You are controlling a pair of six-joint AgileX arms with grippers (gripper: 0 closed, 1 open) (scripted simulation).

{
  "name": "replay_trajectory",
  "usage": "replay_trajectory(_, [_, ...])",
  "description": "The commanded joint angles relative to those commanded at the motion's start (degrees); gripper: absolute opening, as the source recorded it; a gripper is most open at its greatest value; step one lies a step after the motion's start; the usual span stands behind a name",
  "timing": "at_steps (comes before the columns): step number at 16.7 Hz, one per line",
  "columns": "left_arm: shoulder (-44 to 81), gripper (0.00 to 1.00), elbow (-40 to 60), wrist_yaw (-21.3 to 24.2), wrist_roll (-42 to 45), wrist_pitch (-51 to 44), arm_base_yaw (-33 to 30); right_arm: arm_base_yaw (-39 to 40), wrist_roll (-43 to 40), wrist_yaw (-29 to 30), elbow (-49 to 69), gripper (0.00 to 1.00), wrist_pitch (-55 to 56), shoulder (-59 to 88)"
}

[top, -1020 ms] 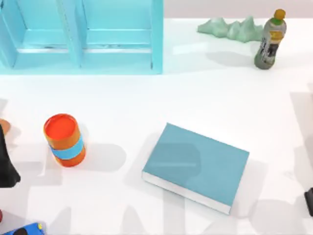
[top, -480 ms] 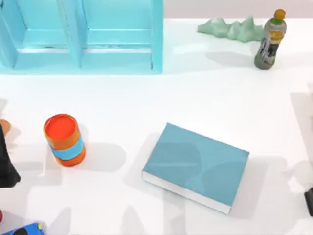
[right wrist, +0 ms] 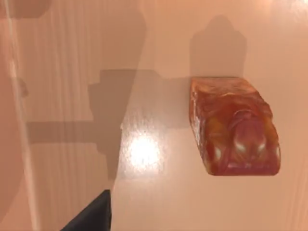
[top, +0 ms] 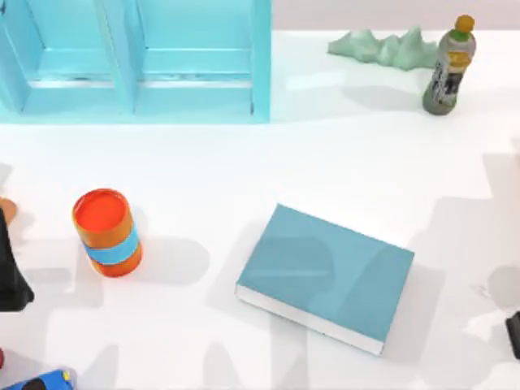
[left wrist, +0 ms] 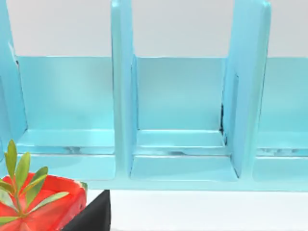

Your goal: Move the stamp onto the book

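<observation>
The book [top: 329,278], a flat teal-blue hardcover with white page edges, lies at an angle in the middle of the table. The stamp [right wrist: 233,126] is in the right wrist view, a small orange-red blocky piece standing alone on the bare surface below that camera, with nothing touching it. My left arm [top: 10,276] is a dark shape at the table's left edge. A dark bit of my right arm [top: 513,335] sits at the right edge, well right of the book.
An orange can with a blue band [top: 107,232] stands left of the book. A light blue shelf unit [top: 134,57] fills the back left. A bottle [top: 448,67] and a pale green ridged piece [top: 382,47] stand back right. A red pot with a green plant [left wrist: 36,204] is in the left wrist view.
Shadows on the book and on the right part of the table have shifted. The book, the can and the other things have stayed put.
</observation>
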Motion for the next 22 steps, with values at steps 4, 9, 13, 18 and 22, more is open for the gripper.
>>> replay_trajectory(4, [0.0, 1.00, 0.0, 0.0, 0.0, 0.0, 0.0, -1.0, -1.0, 0.0, 3.1, 1.00, -2.7, 3.1])
replay_trajectory(9, [0.0, 1.00, 0.0, 0.0, 0.0, 0.0, 0.0, -0.8, -0.8, 0.0, 2.3, 1.00, -2.0, 3.0])
replay_trajectory(13, [0.0, 1.00, 0.0, 0.0, 0.0, 0.0, 0.0, -0.8, -0.8, 0.0, -2.5, 1.00, 3.8, 4.0])
replay_trajectory(18, [0.0, 1.00, 0.0, 0.0, 0.0, 0.0, 0.0, -0.9, -0.7, 0.0, -10.2, 1.00, 14.8, 7.3])
replay_trajectory(22, [0.0, 1.00, 0.0, 0.0, 0.0, 0.0, 0.0, -0.8, -0.7, 0.0, -12.5, 1.00, 18.5, 8.7])
